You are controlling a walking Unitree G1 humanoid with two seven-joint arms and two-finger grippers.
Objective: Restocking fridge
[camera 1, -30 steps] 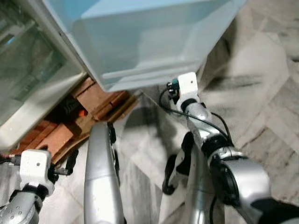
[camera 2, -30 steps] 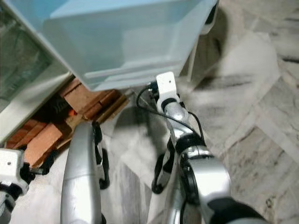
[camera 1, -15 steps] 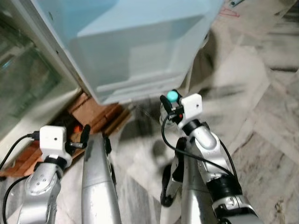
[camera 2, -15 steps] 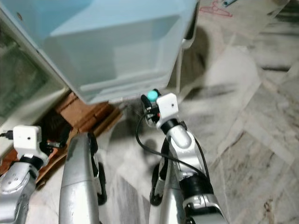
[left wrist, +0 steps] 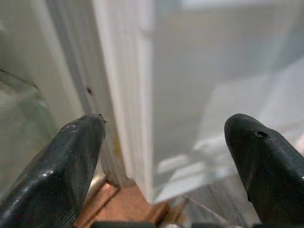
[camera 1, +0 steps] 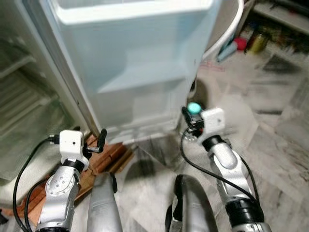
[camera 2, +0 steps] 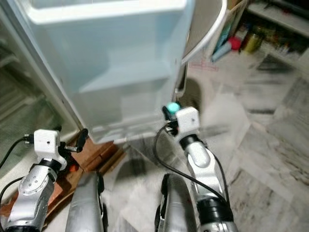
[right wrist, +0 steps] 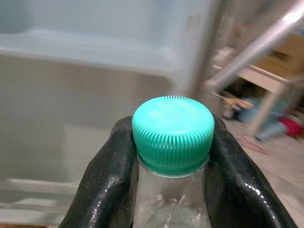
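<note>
Marble floor (camera 1: pixel 270 145) bears wooden boards (camera 1: pixel 113 157) under fridge (camera 1: pixel 135 67).

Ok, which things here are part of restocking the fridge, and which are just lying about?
Part of the job:
bottle with green cap, held in right gripper
open fridge door
left gripper, open near the door's edge

Lying about:
bricks under the fridge
red and yellow containers on the floor

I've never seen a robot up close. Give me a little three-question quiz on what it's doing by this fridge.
1. True or false: the right gripper is shut on the bottle.
2. What colour is the bottle's cap: A red, B teal, C white?
3. Fill in: the left gripper, fingers apart, points at the lower edge of the open fridge ____.

Key: 1 true; 2 B; 3 door.
</note>
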